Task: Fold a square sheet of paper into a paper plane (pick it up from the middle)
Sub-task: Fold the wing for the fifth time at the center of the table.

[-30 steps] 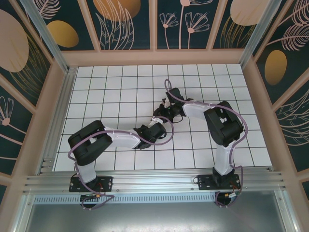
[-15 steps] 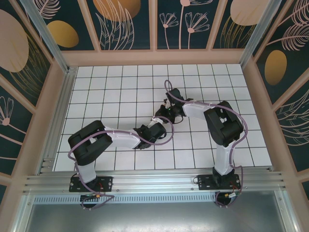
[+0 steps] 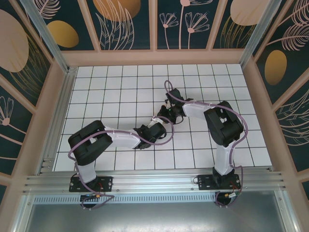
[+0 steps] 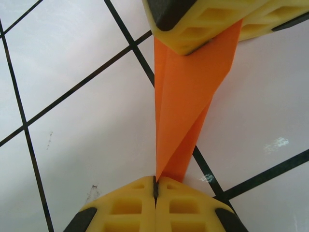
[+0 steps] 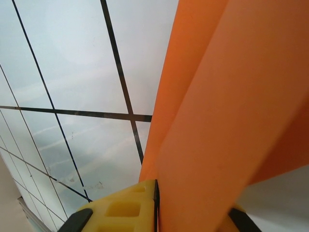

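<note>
The square sheet of paper is folded into a narrow, pointed orange paper plane (image 4: 183, 106) with layered creases, held just above the white tiles. My left gripper (image 4: 155, 181) is shut on its pointed tip. At the wider end, my right gripper (image 4: 224, 36) is shut on the folded layers. In the right wrist view the paper plane (image 5: 231, 106) runs up from my right gripper (image 5: 157, 192) and hides one finger. From above, the left gripper (image 3: 159, 119) and right gripper (image 3: 167, 109) meet nose to nose at mid table, and the paper is hidden under them.
The white gridded table (image 3: 120, 87) spreads around the arms. Wooden walls (image 3: 154, 57) close in the back and both sides. An aluminium rail (image 3: 154, 181) crosses the near edge.
The right gripper's tip has shifted very slightly by the left one. The arms otherwise keep the same pose.
</note>
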You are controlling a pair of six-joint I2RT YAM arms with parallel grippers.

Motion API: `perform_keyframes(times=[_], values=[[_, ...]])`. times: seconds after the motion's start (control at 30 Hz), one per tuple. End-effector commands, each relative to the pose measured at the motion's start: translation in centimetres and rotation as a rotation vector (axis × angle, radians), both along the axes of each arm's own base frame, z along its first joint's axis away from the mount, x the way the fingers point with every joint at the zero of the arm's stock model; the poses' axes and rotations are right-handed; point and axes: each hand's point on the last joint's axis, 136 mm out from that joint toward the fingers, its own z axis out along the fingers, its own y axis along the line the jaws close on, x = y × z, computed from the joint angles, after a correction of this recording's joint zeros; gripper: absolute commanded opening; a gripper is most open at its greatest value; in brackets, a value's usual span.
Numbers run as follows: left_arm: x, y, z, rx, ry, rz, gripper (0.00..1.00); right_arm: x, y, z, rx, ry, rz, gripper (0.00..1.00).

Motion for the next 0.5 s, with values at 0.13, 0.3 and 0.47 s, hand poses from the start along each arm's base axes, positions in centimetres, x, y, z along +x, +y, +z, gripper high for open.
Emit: perform_keyframes(times=[0.13,0.3,0.47], values=[[-2.2,0.6,-0.2,-0.043,0.105,-0.012,0.35,0.3,-0.2,0.8,0.006,-0.087,0.051,0.11],[-3.5,-0.8,2.9,-0.226,0.139,-0.052,0.54,0.9,-1.1,0.3,0.011,-0.108,0.061,0.11],[-3.4,-0.7,4.7,-0.391,0.172,-0.012,0.56,1.0,-1.1,0.3,0.022,-0.135,0.099,0.11]])
